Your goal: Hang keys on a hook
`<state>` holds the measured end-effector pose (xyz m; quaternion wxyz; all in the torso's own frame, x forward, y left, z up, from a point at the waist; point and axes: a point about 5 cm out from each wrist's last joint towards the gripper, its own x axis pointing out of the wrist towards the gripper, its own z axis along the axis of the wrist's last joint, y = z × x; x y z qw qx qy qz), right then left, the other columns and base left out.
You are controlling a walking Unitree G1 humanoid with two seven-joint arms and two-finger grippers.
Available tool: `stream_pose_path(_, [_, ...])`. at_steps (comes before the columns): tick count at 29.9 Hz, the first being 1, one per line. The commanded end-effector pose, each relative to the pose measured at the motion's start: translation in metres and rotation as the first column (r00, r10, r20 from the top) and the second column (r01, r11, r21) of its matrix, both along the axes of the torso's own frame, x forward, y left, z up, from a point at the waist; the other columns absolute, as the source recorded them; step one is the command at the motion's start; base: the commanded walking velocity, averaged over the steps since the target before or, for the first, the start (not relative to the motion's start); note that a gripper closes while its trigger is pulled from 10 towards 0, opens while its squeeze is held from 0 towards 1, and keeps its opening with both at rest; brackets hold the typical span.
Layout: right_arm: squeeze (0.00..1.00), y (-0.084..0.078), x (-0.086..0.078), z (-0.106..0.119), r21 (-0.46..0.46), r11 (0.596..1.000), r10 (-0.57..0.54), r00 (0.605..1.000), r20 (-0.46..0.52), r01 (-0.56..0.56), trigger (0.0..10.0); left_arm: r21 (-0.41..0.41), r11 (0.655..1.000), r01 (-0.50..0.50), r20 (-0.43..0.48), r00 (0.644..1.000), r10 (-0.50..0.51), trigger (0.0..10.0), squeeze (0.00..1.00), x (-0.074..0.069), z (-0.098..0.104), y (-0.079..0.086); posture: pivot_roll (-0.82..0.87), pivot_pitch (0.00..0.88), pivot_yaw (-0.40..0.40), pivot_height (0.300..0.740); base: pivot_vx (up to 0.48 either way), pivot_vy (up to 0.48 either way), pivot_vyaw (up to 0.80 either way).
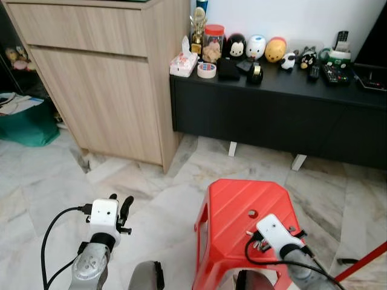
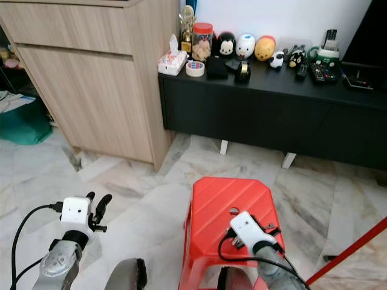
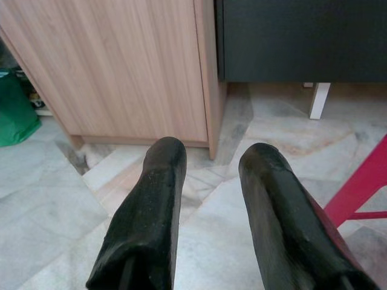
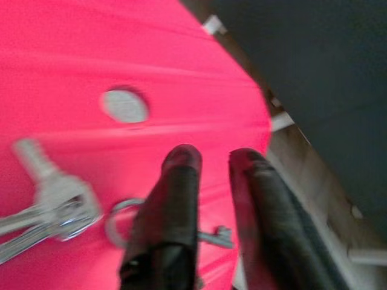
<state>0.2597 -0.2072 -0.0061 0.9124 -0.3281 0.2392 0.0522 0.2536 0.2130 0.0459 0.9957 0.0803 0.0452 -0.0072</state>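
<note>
Two bunches of keys (image 4: 57,208) lie flat on the red stool (image 1: 233,205), near its front edge and just short of the round hole in the seat. The right tool (image 4: 211,160) hovers low over that seat w/ its two black fingers a little apart and nothing between them; one finger looks to sit over a key ring, though blur makes contact hard to judge. The left tool (image 3: 208,160) hangs off to the left above the marble floor, fingers apart, empty, idle. Step in hand, by the look of it: the pickup. To do it well, the right tool should prob. shift toward the ring and the key heads, drop till the fingertips meet the plastic, then pinch the ring itself, not a single loose key, since thin metal flat on a slick seat slides away easily. No hook can be made out yet near the wooden cabinet (image 1: 103,78) or the black TV table (image 1: 272,115), so finding it comes after the lift.
</note>
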Motion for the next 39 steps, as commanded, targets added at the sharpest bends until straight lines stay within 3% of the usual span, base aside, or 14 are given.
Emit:
stream_pose_path(1, [1.00, -0.006, 0.003, 0.002, 0.041, 0.997, -0.065, 0.998, -0.001, 0.065, 10.0, 0.018, 1.000, 0.000, -0.014, 1.000, 0.001, 10.0, 0.00, -0.003, -0.003, 0.001, 0.08, 0.023, -0.037, 0.599, 0.000, 0.000, 0.00])
stream_pose_path(6, [1.00, -0.010, 0.008, 0.004, 0.036, 0.998, -0.060, 0.998, -0.015, 0.060, 10.0, 0.017, 1.000, 0.002, -0.016, 1.000, -0.002, 10.0, 0.00, -0.003, -0.004, 0.001, 0.07, 0.025, -0.030, 0.599, 0.000, 0.000, 0.00])
stream_pose_path(17, [1.00, -0.031, 0.031, 0.020, 0.158, 0.987, 0.008, 0.992, -0.124, 0.012, 10.0, 0.027, 1.000, 0.002, -0.019, 1.000, -0.001, 10.0, 0.00, -0.002, -0.003, 0.004, 0.08, 0.029, -0.019, 0.599, 0.000, 0.000, 0.00])
stream_pose_path(18, [0.00, -0.035, 0.034, 0.024, 0.175, 0.984, 0.036, 0.989, -0.144, -0.011, 10.0, 0.028, 1.000, 0.001, -0.018, 1.000, -0.001, 10.0, 0.00, -0.002, -0.003, 0.005, 0.08, 0.028, -0.018, 0.599, 0.000, 0.000, 0.00])
stream_pose_path(26, [0.00, -0.062, 0.043, 0.048, 0.235, 0.970, 0.124, 0.966, -0.225, -0.069, 10.0, 0.036, 0.999, -0.005, -0.019, 1.000, 0.006, 10.0, 0.00, -0.002, -0.002, 0.010, 0.08, 0.023, -0.014, 0.599, 0.000, 0.000, 0.00])
stream_pose_path(27, [0.86, -0.065, 0.043, 0.050, 0.231, 0.970, 0.127, 0.965, -0.228, -0.074, 10.0, 0.037, 0.999, -0.006, -0.019, 1.000, 0.006, 10.0, 0.00, -0.002, -0.002, 0.010, 0.08, 0.021, -0.014, 0.599, 0.000, 0.000, 0.00])
stream_pose_path(28, [0.86, -0.068, 0.044, 0.052, 0.226, 0.971, 0.128, 0.965, -0.230, -0.075, 10.0, 0.037, 0.999, -0.006, -0.019, 1.000, 0.006, 10.0, 0.00, -0.002, -0.002, 0.010, 0.08, 0.020, -0.013, 0.599, 0.000, 0.000, 0.00])
stream_pose_path(29, [1.00, -0.074, 0.045, 0.057, 0.216, 0.974, 0.119, 0.963, -0.242, -0.066, 10.0, 0.036, 0.999, -0.005, -0.018, 1.000, 0.006, 10.0, 0.00, -0.002, -0.002, 0.010, 0.08, 0.019, -0.013, 0.599, 0.000, 0.000, 0.00])
stream_pose_path(31, [1.00, -0.077, 0.045, 0.058, 0.213, 0.975, 0.123, 0.956, -0.265, -0.066, 10.0, 0.036, 0.999, -0.003, -0.019, 1.000, 0.004, 10.0, 0.00, -0.002, -0.002, 0.010, 0.07, 0.011, -0.010, 0.599, 0.000, 0.000, 0.00])
stream_pose_path(32, [1.00, -0.076, 0.041, 0.053, 0.198, 0.976, 0.154, 0.934, -0.323, -0.093, 10.0, 0.035, 0.999, 0.000, -0.020, 1.000, 0.001, 10.0, 0.00, -0.002, -0.002, 0.009, 0.07, 0.006, -0.009, 0.599, 0.000, 0.000, 0.00])
stream_pose_path(33, [0.89, -0.074, 0.038, 0.050, 0.188, 0.975, 0.180, 0.916, -0.359, -0.118, 10.0, 0.035, 0.999, 0.001, -0.020, 1.000, -0.001, 10.0, 0.00, -0.001, -0.002, 0.008, 0.07, 0.004, -0.010, 0.599, 0.000, 0.000, 0.00])
stream_pose_path(34, [0.15, -0.072, 0.035, 0.045, 0.174, 0.973, 0.209, 0.893, -0.399, -0.150, 10.0, 0.034, 0.999, 0.003, -0.020, 1.000, -0.002, 10.0, 0.00, -0.001, -0.002, 0.008, 0.07, 0.002, -0.009, 0.599, 0.000, 0.000, 0.00])
stream_pose_path(35, [0.00, -0.071, 0.031, 0.041, 0.159, 0.971, 0.231, 0.871, -0.433, -0.178, 10.0, 0.034, 0.999, 0.003, -0.020, 1.000, -0.003, 10.0, 0.00, 0.000, -0.002, 0.008, 0.07, 0.000, -0.009, 0.599, 0.000, 0.000, 0.00])
stream_pose_path(39, [0.00, -0.070, 0.022, 0.029, 0.135, 0.968, 0.251, 0.825, -0.506, -0.212, 10.0, 0.034, 0.999, 0.005, -0.018, 1.000, -0.005, 10.0, 0.00, 0.000, -0.002, 0.007, 0.08, 0.000, -0.008, 0.599, 0.000, 0.000, 0.00])
